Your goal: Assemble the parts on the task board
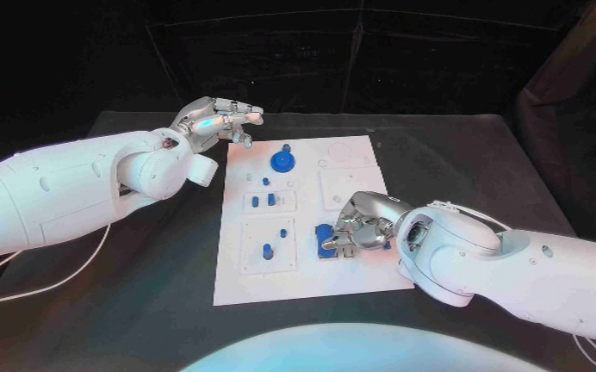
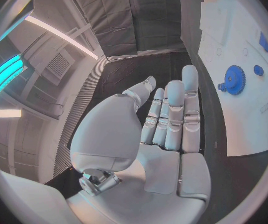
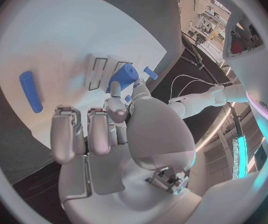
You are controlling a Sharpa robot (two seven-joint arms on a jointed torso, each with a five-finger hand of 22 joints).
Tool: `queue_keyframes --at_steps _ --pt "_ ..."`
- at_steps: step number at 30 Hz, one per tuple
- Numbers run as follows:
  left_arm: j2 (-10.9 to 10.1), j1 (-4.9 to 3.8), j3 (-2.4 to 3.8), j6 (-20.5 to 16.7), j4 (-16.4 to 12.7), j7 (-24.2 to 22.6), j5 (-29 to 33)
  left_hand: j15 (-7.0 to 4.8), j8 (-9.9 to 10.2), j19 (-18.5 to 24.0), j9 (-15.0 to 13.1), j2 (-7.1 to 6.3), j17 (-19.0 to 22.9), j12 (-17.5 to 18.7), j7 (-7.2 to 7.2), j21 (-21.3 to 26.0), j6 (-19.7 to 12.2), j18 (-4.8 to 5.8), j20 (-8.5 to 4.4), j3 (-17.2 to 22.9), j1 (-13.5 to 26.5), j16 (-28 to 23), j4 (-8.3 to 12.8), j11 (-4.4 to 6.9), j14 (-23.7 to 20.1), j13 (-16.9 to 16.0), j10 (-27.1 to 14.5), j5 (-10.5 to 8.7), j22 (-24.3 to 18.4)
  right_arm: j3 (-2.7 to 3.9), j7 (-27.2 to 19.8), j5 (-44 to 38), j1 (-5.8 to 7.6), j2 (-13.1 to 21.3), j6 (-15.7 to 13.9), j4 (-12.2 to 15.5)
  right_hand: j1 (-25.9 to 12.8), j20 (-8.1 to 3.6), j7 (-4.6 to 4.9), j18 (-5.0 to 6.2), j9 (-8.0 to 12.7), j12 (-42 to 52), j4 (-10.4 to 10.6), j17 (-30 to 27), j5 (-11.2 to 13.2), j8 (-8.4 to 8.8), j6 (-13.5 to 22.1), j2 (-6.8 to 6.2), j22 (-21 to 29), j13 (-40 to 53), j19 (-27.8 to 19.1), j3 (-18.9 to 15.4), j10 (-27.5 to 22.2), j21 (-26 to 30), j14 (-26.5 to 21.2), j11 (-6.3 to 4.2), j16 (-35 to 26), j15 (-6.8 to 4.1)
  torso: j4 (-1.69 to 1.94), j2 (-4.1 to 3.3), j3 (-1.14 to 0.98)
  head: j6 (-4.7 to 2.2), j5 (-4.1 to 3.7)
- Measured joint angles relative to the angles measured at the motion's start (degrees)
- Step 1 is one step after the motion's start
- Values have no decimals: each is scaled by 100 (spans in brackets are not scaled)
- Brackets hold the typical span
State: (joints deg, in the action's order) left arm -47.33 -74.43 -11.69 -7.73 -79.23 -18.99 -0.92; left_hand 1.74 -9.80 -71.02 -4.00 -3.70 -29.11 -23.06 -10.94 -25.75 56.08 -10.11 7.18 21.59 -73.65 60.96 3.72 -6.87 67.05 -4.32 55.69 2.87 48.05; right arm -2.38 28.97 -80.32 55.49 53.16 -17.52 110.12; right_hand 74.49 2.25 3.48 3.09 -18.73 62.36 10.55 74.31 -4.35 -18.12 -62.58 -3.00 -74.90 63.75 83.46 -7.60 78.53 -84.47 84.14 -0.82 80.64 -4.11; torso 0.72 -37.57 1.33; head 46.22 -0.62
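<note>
Nearest the robot, the silver many-fingered right hand [image 1: 356, 227] is over the near right part of the flat white rectangular task board [image 1: 360, 279], its fingers curled down over a chunky blue part [image 1: 325, 241]; the hand hides part of this piece from view, and whether it is truly pinched, merely touched or not touched at all is hard to tell. In the right wrist view the fingertips [image 3: 116, 109] overlap a blue cylindrical piece [image 3: 124, 76] beside two dark-outlined slots [image 3: 100, 72], and a separate blue rod [image 3: 31, 91] lies loose on the board. Left of the hand, a raised white square tile [image 1: 269, 246] carries two small blue pegs [image 1: 283, 233]. Farther on, a second tile [image 1: 271, 199] holds further small blue pieces [image 1: 256, 201], too small to identify. Beyond these lies a round blue toothed gear [image 1: 284, 162]. Farthest, the silver left hand [image 1: 224, 122] hangs just off the board's far left corner, fingers straight and close together, holding nothing, as the left wrist view shows [image 2: 168, 129]. Black table [image 1: 137, 312] surrounds the board
</note>
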Motion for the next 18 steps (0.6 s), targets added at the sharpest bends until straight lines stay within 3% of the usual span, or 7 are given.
queue_keyframes --at_steps 5,6,14,18 --pt "0 0 -2 6 5 11 0 0 0 0 0 0 0 0 0 0 0 0 0 0 0 0 0 0 0 0 0 0 0 -8 -2 -21 -3 -29 65 -44 89 -21 -30 1 -32 133 -24 45 0 -29 -30 18 0 116 21 -8 51 -22 0 -10 37 0 1 0 3 1 11" --pt "0 0 -2 7 6 13 0 0 0 0 0 0 0 0 0 0 0 0 0 0 0 0 0 0 1 0 0 0 0 -9 7 -27 -5 -34 79 -54 84 -21 -30 0 -37 146 -24 52 0 -29 -30 89 0 138 21 -8 50 -22 0 -10 37 0 1 0 3 1 12" --pt "1 1 -3 17 7 27 0 0 0 0 0 0 0 0 0 0 0 0 0 0 0 0 0 0 1 1 0 0 1 -6 73 -76 -5 -43 237 -106 194 -21 -51 1 -68 174 -182 64 0 -50 -51 213 0 204 21 -39 71 -22 -21 -30 37 -21 -9 -3 7 18 13" --pt "-2 1 -4 19 7 33 0 0 0 0 0 0 0 0 0 0 0 0 0 0 0 0 0 0 1 4 0 0 1 -5 73 -89 -4 -39 315 -106 226 -21 -51 1 -74 174 -212 63 0 -50 -51 181 0 203 21 -56 70 -22 -21 -30 37 -20 -9 -4 6 26 14"
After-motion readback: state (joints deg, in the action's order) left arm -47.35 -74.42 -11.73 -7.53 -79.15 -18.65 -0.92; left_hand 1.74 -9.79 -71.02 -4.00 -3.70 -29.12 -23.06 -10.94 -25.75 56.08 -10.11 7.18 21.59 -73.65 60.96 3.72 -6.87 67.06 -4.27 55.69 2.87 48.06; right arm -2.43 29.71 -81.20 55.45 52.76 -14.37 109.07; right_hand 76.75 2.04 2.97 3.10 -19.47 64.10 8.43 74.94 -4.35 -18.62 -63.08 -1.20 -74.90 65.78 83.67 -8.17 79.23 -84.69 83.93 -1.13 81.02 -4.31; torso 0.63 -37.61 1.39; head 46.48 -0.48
